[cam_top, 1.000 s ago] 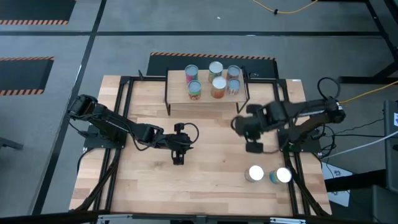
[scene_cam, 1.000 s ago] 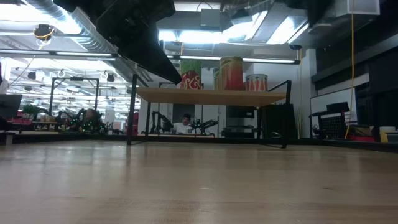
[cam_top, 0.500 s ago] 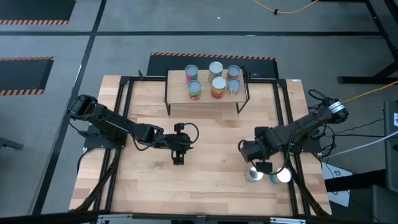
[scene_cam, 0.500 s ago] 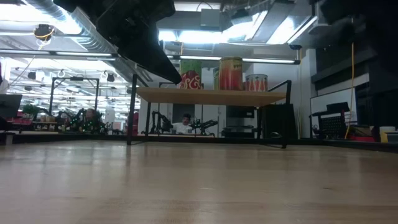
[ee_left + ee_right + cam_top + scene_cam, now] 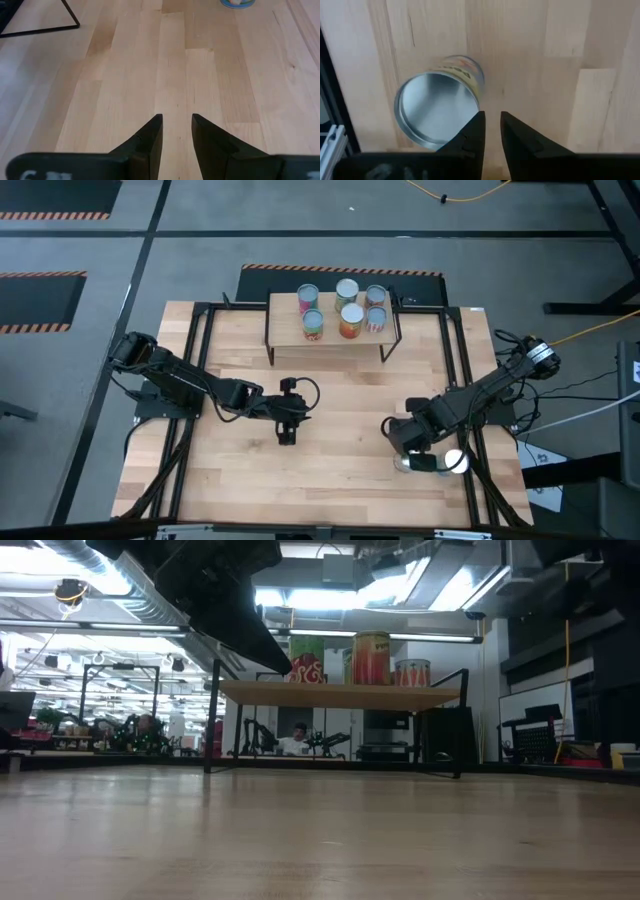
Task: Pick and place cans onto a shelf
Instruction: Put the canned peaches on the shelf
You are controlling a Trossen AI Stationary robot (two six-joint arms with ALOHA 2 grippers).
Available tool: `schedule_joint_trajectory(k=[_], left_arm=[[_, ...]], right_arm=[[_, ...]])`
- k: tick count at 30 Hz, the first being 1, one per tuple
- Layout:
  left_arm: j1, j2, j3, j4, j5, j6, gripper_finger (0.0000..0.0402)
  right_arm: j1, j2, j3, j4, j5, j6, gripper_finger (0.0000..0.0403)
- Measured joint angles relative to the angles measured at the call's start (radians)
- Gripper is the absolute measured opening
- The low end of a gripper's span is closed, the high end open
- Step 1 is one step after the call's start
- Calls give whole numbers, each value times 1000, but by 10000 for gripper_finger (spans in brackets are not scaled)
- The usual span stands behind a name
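Several cans [image 5: 340, 310] stand upright on the shelf [image 5: 330, 335] at the table's far middle; they also show in the low view [image 5: 372, 658]. Two more cans stand on the table at the near right: one with a silver top [image 5: 456, 462], and one [image 5: 437, 117] with a yellow label partly under my right gripper. My right gripper [image 5: 490, 131] hovers above the table just beside this can, its fingers nearly together and empty. My left gripper [image 5: 177, 132] is partly open and empty, low over the table's middle [image 5: 287, 435].
Black frame rails [image 5: 468, 420] run along the table's left and right sides, close to the two near-right cans. Bare wood lies between the shelf and the near edge. The room beyond the table shows in the low view.
My right gripper has gone from in front of the shelf toward the table's near edge and down. It now stands over the two cans at the near right and covers part of one of them.
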Motion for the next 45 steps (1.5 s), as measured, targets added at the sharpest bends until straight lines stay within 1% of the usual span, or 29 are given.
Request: schedule_joint_trajectory(k=[12, 17, 22, 30, 33, 38, 45], left_arm=[[0, 0, 0, 0, 0, 0, 96], [0, 0, 0, 0, 0, 0, 96], [0, 0, 0, 0, 0, 0, 96], [0, 0, 0, 0, 0, 0, 96], [0, 0, 0, 0, 0, 0, 96], [0, 0, 0, 0, 0, 0, 96], [0, 0, 0, 0, 0, 4, 96]], right_arm=[[4, 0, -2, 19, 0, -1, 64], [25, 0, -30, 43, -1, -2, 64], [42, 0, -69, 60, -45, -2, 64], [44, 0, -82, 79, -47, -1, 64], [44, 0, -82, 81, -47, 0, 52], [44, 0, -82, 95, -48, -1, 10], [43, -1, -83, 124, -45, -24, 5]])
